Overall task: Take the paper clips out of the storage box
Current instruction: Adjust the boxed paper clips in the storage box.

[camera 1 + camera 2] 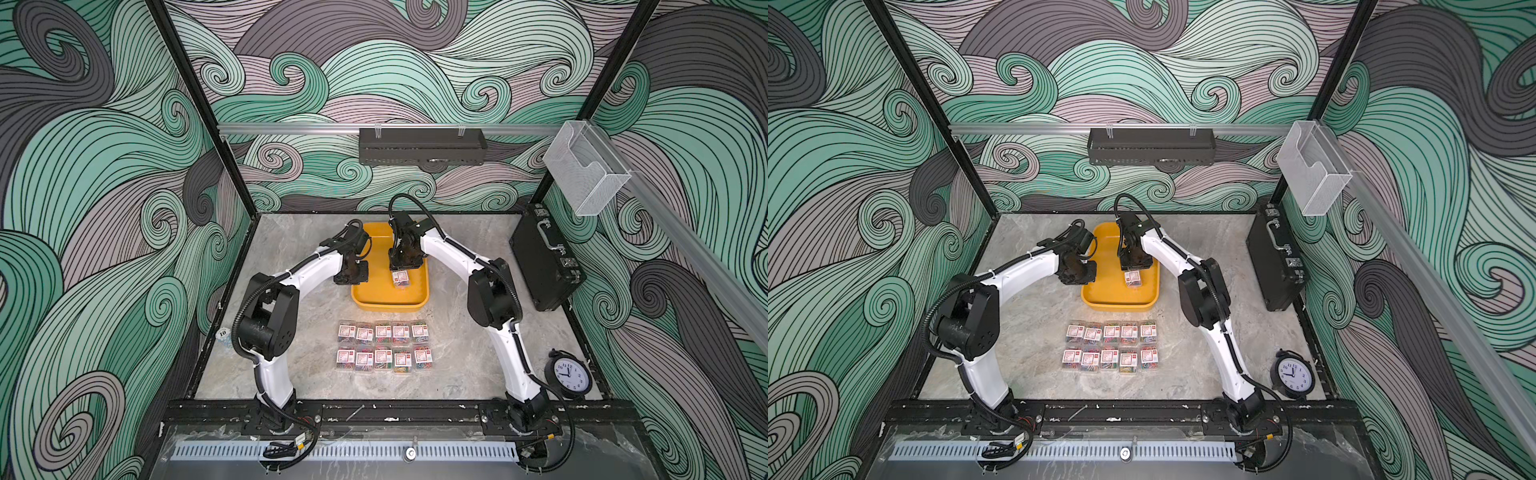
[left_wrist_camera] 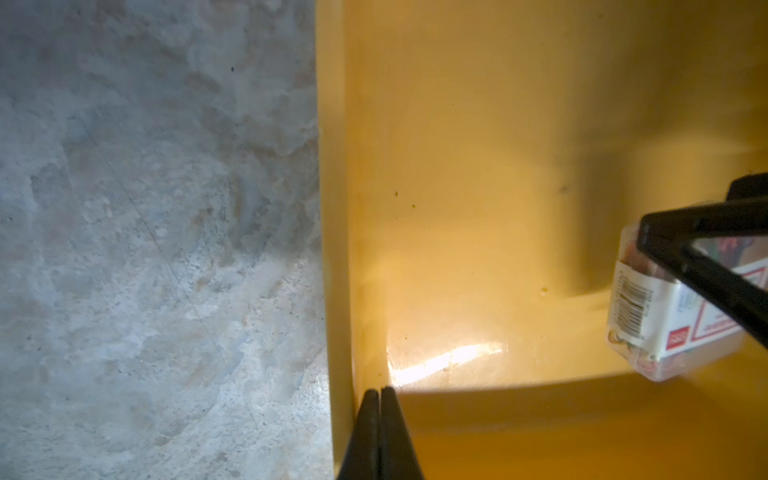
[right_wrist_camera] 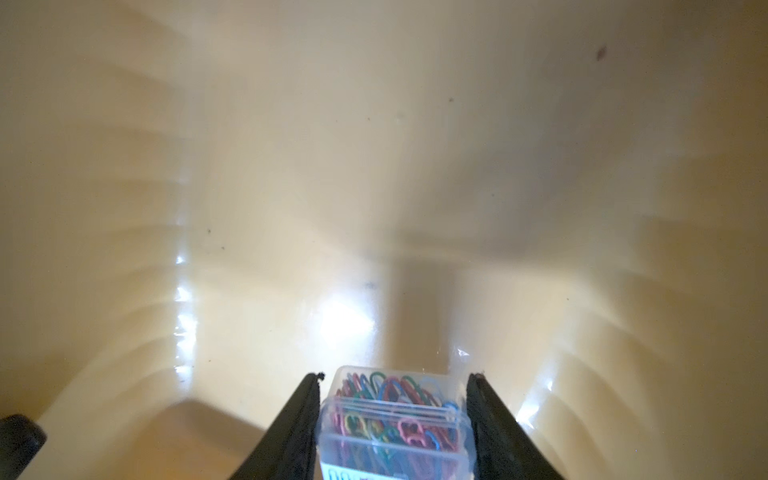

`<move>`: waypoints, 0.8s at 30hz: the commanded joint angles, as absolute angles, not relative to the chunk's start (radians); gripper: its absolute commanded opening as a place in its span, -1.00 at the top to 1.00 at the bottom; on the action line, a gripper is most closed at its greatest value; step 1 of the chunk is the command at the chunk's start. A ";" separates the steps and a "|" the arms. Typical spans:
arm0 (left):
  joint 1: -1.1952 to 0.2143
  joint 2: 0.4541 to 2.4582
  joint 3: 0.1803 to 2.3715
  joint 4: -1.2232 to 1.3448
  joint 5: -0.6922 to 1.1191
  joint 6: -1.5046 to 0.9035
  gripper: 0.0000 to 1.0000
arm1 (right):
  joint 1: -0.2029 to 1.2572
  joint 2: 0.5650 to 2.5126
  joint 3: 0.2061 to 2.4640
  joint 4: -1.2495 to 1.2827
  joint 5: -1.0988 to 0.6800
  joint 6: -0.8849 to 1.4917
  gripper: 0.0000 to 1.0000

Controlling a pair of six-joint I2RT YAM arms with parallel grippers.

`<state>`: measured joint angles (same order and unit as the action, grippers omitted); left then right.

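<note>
Top view | briefcase (image 1: 540, 266), clock (image 1: 568, 374) rightward | paper clips (image 1: 382, 332) near storage box (image 1: 374, 295)

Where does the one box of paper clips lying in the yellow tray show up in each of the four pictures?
A top view: box of paper clips in the near half of the yellow tray, at the right gripper tips.
A top view: same spot.
Left wrist: picture's right edge, behind a black finger.
Right wrist: bottom centre, between the fingers.
Shared landmark: the yellow tray.
</note>
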<state>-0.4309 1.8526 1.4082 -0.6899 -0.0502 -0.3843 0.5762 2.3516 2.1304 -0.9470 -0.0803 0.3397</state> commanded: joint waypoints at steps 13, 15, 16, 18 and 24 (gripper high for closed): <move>-0.315 2.014 1.688 -0.767 -0.055 -0.138 0.98 | 0.519 2.531 2.375 -0.908 -0.128 0.444 -0.30; -0.311 2.030 1.722 -0.790 -0.049 -0.133 0.98 | 0.513 2.539 2.380 -0.905 -0.129 0.448 -0.36; -0.311 2.030 1.729 -0.796 -0.048 -0.133 0.97 | 0.510 2.540 2.381 -0.904 -0.135 0.448 -0.39; -0.310 2.021 1.729 -0.795 -0.034 -0.135 0.93 | 0.507 2.543 2.379 -0.905 -0.145 0.446 -0.47; -0.311 1.980 1.719 -0.824 -0.022 -0.166 0.90 | 0.507 2.569 2.398 -0.906 -0.221 0.447 -0.54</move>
<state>-0.3119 2.0216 1.7035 -0.7639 -0.0391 -0.1616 0.5083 2.5427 2.3783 -0.9024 -0.1616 0.4313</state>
